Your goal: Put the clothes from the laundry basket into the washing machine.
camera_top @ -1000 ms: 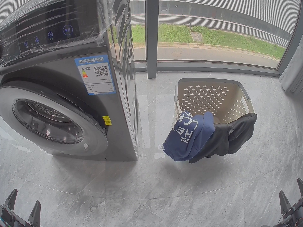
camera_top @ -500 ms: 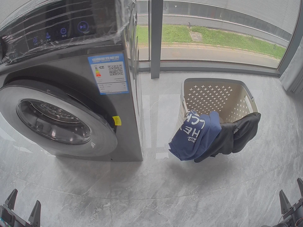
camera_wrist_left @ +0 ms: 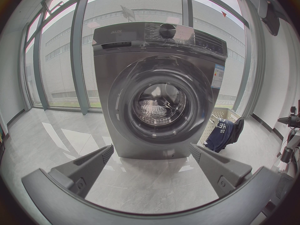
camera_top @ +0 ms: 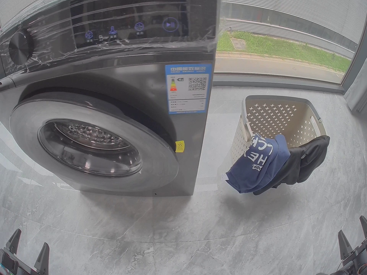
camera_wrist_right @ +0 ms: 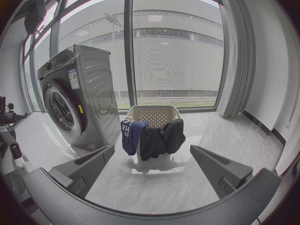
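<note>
1. On the grey floor (camera_top: 191, 230), just right of the washing machine (camera_top: 114, 77), the laundry basket (camera_top: 281, 117) is standing upright near the window (camera_top: 286, 20).
2. A blue shirt (camera_top: 260, 163) and a black garment (camera_top: 306, 159) are hanging lengthwise over its near rim, with the shirt nearer the machine.
3. The machine's round door (camera_top: 90, 148) is facing the robot, shut.
4. A printed label (camera_top: 188, 88) and a yellow sticker (camera_top: 179, 146) are sitting beside the door; white letters are showing on the shirt.
5. The left gripper (camera_wrist_left: 150, 147) and the right gripper (camera_wrist_right: 151, 147) are hovering low, jaws wide, holding nothing.
</note>
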Motion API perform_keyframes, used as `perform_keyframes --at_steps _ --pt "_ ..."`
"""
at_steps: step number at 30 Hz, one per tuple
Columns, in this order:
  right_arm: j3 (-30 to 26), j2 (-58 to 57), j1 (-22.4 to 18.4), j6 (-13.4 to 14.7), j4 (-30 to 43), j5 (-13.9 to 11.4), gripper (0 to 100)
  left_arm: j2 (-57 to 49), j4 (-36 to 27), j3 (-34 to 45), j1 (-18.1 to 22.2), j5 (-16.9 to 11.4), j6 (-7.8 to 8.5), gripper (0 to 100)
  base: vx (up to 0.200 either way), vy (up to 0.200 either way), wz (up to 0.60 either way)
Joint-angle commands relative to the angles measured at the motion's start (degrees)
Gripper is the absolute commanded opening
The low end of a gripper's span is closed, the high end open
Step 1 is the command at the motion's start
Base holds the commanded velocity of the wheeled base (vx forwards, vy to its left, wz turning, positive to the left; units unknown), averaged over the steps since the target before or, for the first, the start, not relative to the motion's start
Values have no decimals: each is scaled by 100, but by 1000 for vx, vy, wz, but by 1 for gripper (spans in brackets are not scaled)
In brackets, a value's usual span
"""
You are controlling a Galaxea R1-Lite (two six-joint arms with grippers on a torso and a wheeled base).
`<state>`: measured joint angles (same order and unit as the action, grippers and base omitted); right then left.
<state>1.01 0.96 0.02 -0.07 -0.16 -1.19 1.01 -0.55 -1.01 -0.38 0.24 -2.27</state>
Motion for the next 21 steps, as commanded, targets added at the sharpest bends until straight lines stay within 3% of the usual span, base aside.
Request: perform_keyframes --at_steps 1,14,21 --pt "-92 -70 6 -1 -2 -4 100 -57 2 75 3 2 -2 100 0 0 0" --pt "-92 -70 6 -10 -2 -12 100 -57 2 75 3 2 -11 100 0 185 0" --pt "-92 -70 6 -1 -2 -4 100 -57 2 75 3 2 -11 100 0 0 0"
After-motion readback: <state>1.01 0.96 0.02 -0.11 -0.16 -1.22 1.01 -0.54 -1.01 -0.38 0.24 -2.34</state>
